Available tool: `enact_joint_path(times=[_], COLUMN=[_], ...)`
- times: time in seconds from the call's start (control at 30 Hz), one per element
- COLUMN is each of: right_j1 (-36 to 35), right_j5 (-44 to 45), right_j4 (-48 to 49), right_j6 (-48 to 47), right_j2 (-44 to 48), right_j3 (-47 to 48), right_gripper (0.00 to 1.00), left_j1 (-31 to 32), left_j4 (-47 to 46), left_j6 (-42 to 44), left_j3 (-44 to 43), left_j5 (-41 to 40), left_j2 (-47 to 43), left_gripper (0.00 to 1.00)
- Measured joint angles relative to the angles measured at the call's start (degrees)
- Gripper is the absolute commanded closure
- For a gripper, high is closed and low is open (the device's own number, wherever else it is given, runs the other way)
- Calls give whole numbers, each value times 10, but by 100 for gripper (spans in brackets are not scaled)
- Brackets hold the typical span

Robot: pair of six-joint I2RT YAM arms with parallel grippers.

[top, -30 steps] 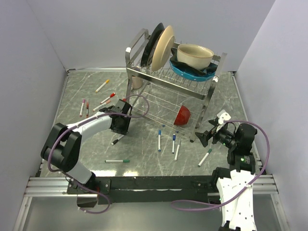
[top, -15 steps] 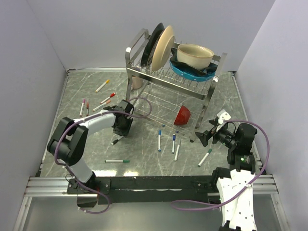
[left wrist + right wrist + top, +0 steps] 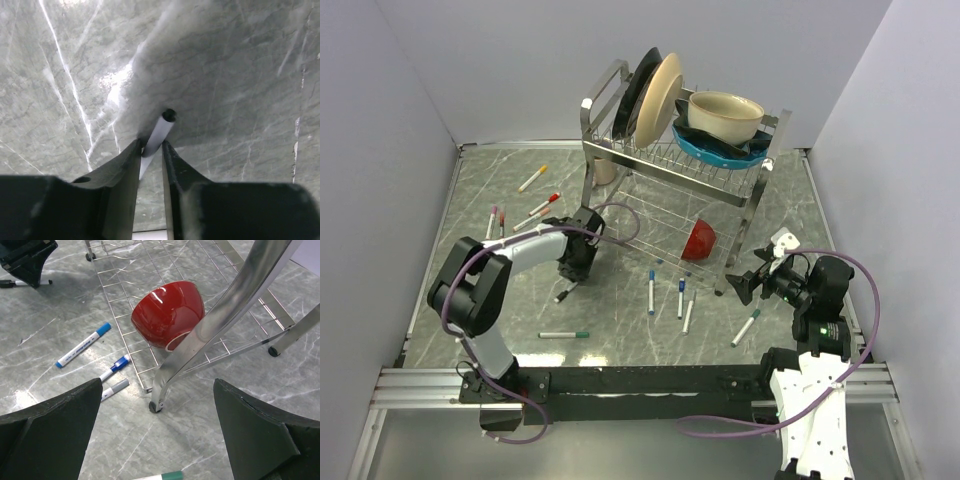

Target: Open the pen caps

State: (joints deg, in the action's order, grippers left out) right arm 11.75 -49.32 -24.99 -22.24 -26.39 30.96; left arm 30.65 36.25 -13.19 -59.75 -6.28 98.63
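Top external: the left arm reaches out from its base at the near left. Its elbow is bent and its wrist is turned down, so the left gripper (image 3: pixel 568 280) points at the table (image 3: pixel 620 340) in front of the dish rack (image 3: pixel 670 190). Under it a white pen (image 3: pixel 563 292) lies flat. Its long axis runs far-right to near-left, with the black cap (image 3: pixel 558 298) at the near-left end. The right arm is folded close to its base. The right gripper (image 3: pixel 744 287) hangs beside the rack's near-right leg with its fingers spread wide.

Left wrist: the fingers (image 3: pixel 127 170) stand close on either side of the barrel with only a narrow gap. The barrel slants up and right out of them. The black tail plug is seated on the far end, clear of the fingertips. I cannot tell whether the pads press on the barrel.

Right wrist: detail the overhead view barely resolves. A red bowl (image 3: pixel 167 315) lies tilted on the rack's lower shelf, foot ring toward the lens. On the table beside it are two blue caps (image 3: pixel 103 329), a grey cap (image 3: pixel 119 386) and a green cap (image 3: pixel 170 475) at the bottom edge.
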Motion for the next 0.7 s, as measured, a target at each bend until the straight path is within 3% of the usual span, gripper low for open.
enact_joint_path(times=[0.2,0.4,0.7], right_j1=[0,0,-2], right_j5=[0,-5,-34], right_j4=[0,-2,-30], right_j6=[0,-2,-2], right_j2=[0,1,13], right_j3=[0,0,32], right_gripper=[0,0,0], left_j1=[18,22,22], left_j4=[3,-10,-91], left_j6=[-6,-31,-132], left_j3=[-7,24,75], left_j5=[-30,-26,39], left_j2=[6,-63,-344], left_gripper=[99,99,99])
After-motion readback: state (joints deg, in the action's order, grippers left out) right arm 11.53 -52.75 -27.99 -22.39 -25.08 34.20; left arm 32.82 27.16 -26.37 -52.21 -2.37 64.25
